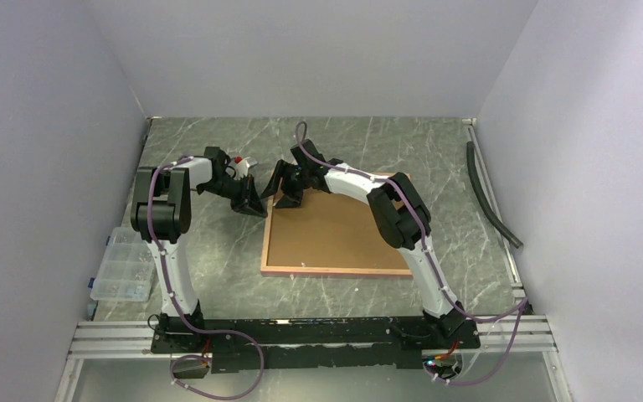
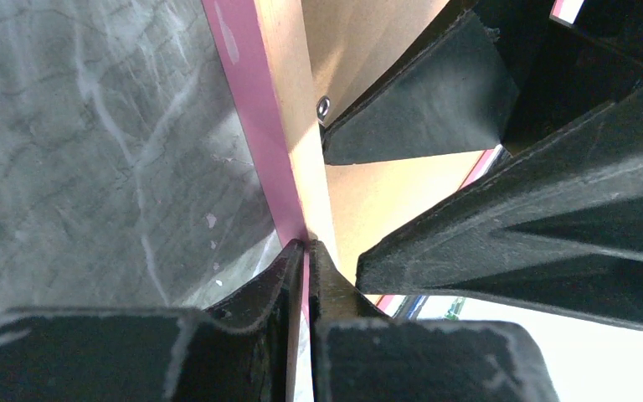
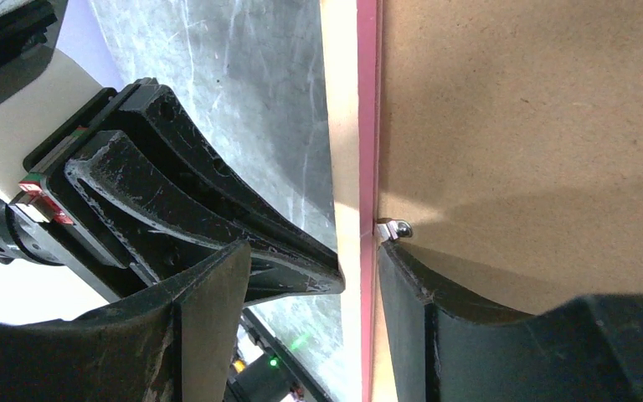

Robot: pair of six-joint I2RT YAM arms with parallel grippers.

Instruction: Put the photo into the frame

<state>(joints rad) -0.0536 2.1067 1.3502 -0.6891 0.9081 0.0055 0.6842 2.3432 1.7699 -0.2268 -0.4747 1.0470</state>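
The frame (image 1: pixel 335 270) lies back-up on the marble table, with a brown backing board (image 1: pixel 335 230) filling it. Partway down its left side my left gripper (image 1: pixel 257 207) is shut against the frame's left border; the left wrist view shows the tips of that gripper closed together against the pink-and-wood edge (image 2: pixel 289 92). My right gripper (image 1: pixel 289 197) is open astride the same border (image 3: pixel 347 126). One finger (image 3: pixel 435 318) rests on the board (image 3: pixel 536 126) beside a small metal tab (image 3: pixel 393 228); the other hangs outside the frame. The photo is out of view.
A clear plastic organiser box (image 1: pixel 123 266) sits by the left wall. A black hose (image 1: pixel 490 197) lies along the right wall. An aluminium rail (image 1: pixel 301 331) carrying the arm bases runs across the near edge. Walls close in three sides.
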